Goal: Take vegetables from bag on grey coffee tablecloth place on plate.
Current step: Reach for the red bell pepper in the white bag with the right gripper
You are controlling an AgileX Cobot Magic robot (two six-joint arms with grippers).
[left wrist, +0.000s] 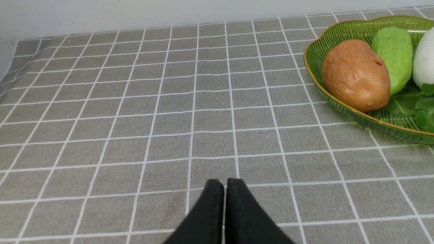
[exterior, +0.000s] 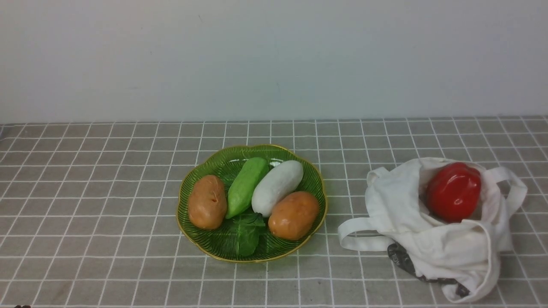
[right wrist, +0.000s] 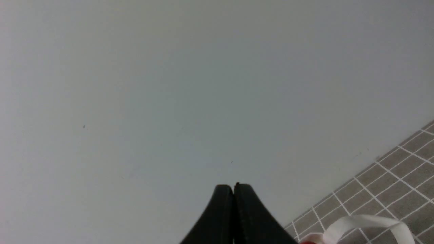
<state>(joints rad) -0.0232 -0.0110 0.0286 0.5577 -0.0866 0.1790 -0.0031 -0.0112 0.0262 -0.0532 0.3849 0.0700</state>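
Both arms are outside my front view, so I am reading them from the wrist cameras. The left fingers point(left wrist: 219, 195) are pressed together with only a thin seam between them and hold nothing. They are over bare tablecloth point(left wrist: 169, 112), clear of the plate point(left wrist: 313, 73) on the side where one brown potato point(left wrist: 355, 75) lies against its rim. The right fingers point(right wrist: 230, 198) are also closed tip to tip and empty. They point mostly at the pale wall point(right wrist: 169, 84), with one white bag handle point(right wrist: 368, 220) looping just beside them.

From the front, the green plate point(exterior: 205, 250) with its gold scalloped rim sits mid-tabletop on the grey gridded cloth. On it are two potatoes point(exterior: 207, 202), one at either side. Between them a green cucumber-shaped piece point(exterior: 245, 186) and a white one point(exterior: 277, 187) lie side by side and touching. A dark leaf point(exterior: 248, 233) lies at the near edge.

The red bell pepper point(exterior: 454, 191) is not on the plate. It sits in the open mouth of the white bag point(exterior: 445, 248). The bag is slumped on the cloth to the plate's right, apart from it, with one handle point(exterior: 357, 235) reaching towards the plate. A dark printed patch point(exterior: 400, 257) shows on the bag's near side.
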